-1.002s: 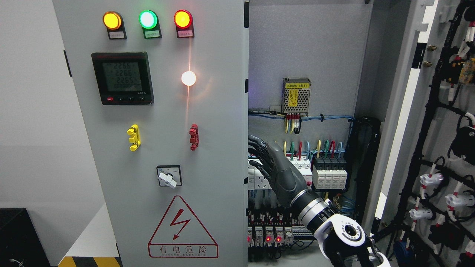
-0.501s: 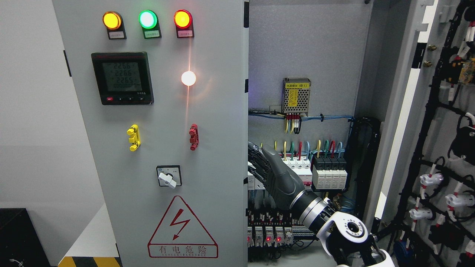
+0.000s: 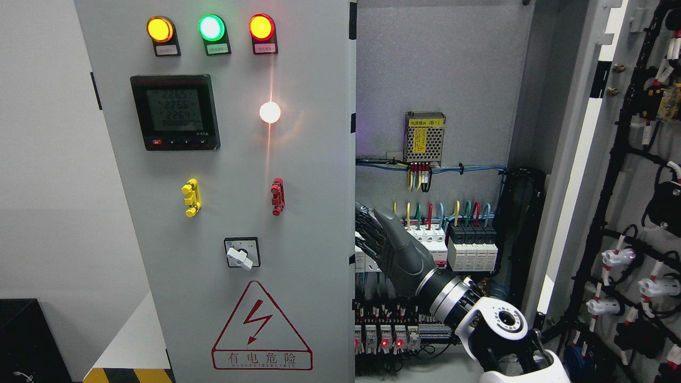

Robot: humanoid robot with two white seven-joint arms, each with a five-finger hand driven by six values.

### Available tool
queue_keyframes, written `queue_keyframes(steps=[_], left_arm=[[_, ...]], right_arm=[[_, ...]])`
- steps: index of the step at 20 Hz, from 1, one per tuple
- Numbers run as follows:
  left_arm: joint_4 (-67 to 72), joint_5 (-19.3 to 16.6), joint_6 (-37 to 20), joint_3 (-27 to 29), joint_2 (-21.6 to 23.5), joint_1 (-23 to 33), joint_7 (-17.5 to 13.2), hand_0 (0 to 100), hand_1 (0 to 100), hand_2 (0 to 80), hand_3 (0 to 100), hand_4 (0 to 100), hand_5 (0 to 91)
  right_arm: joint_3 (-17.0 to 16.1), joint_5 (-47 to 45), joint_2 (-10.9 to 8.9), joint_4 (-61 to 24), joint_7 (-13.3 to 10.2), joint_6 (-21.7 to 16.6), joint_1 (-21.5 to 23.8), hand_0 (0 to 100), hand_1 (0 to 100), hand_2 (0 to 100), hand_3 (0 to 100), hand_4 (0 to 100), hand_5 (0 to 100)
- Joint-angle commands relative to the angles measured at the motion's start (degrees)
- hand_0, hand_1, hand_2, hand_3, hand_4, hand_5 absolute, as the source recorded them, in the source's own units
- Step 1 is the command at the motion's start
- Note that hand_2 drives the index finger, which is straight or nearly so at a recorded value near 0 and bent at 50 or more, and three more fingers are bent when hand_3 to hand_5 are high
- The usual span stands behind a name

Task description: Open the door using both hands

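The right hand (image 3: 391, 242), fingers spread flat and holding nothing, has moved slightly left, its fingers going in behind the edge of the left door (image 3: 239, 213), which seems not yet swung open.

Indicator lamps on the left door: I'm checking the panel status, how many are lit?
4: yellow lamp, green lamp and red lamp in a row along the top, white lamp below the red one.

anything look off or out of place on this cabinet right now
Nothing looks damaged or askew. The right door is swung wide open, the left door closed, and the right hand sits at the left door's inner edge.
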Motion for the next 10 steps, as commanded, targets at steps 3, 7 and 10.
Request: queue_keyframes(steps=[3,7,10], left_arm=[[-0.53,0.04,-0.05,0.00,0.08,1.76,-0.08,0,0,0.0,0,0,0.0],[-0.53,-0.05,-0.05,0.00,-0.01,1.76,-0.08,0,0,0.0,0,0,0.0],[-0.53,-0.05,-0.05,0.00,-0.01,1.76,-0.08,0,0,0.0,0,0,0.0]], right_arm=[[0.35,-0.03,0.01,2.91,1.53,0.00,-1.47,19,0,0,0,0,0],[0.17,-0.03,0.01,3.44,1.62,0.00,-2.00,19,0,0,0,0,0],[0.17,-0.03,0.01,3.61,2.85,0.00,-2.09,19,0,0,0,0,0]])
